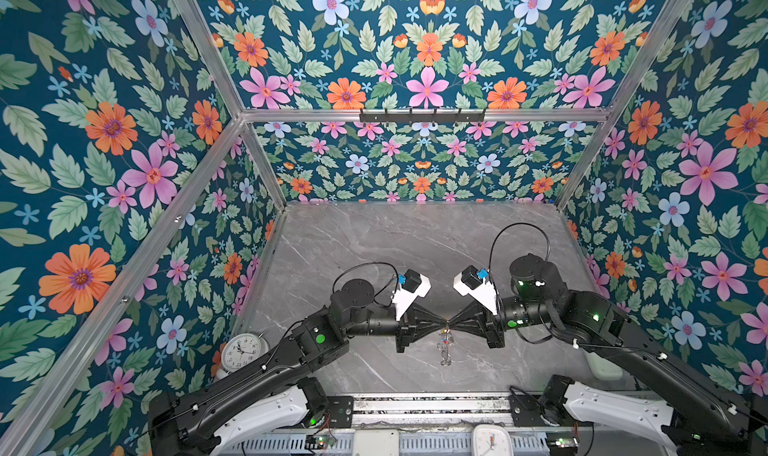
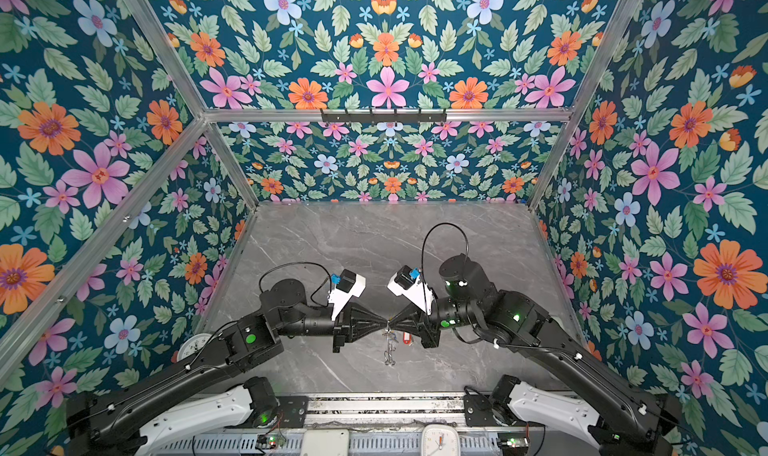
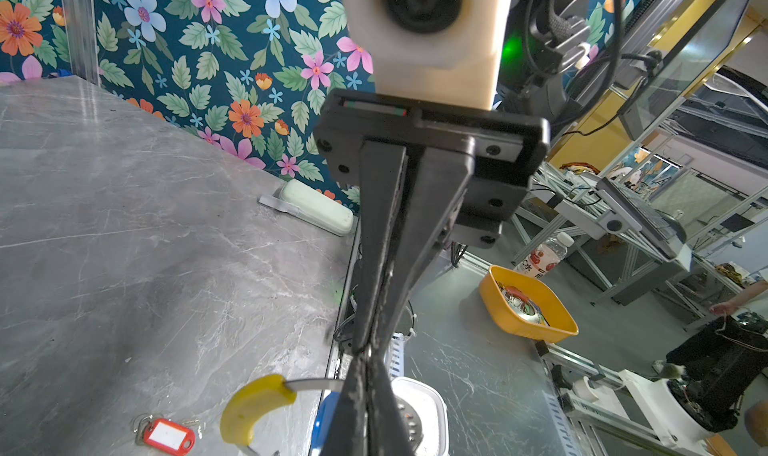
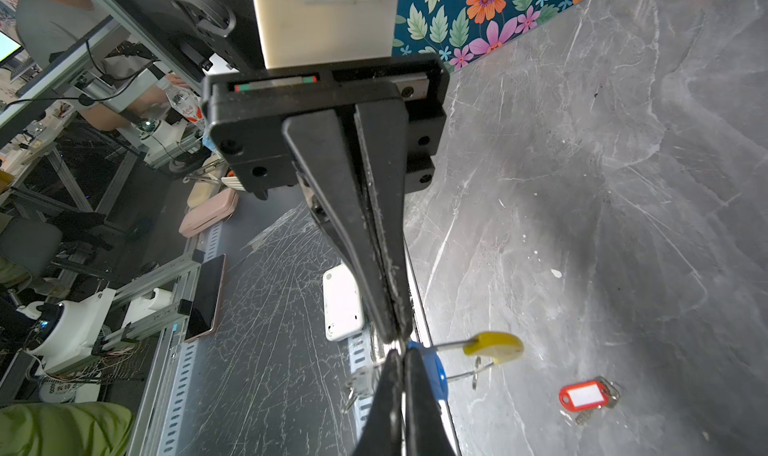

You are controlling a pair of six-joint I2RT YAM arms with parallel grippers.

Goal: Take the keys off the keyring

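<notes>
The table point(image 1: 374, 246) comes first. Above its near edge the left gripper point(image 1: 443, 324) and right gripper point(image 1: 453, 323) meet tip to tip, both with jaws pressed together. The right one pinches the wire of the keyring point(image 4: 451, 343), held in the air. We cannot tell whether the left nips that wire or the blue tag's small ring.

The key with the red tag point(image 4: 582, 396) lies free on the table, so we judge the job half done. Next, the key with the blue tag point(image 4: 436, 371) must slide off the wire's open end.

Only the wrist views show the yellow sleeve point(image 3: 249, 408); from above, the ring is a small tangle.
</notes>
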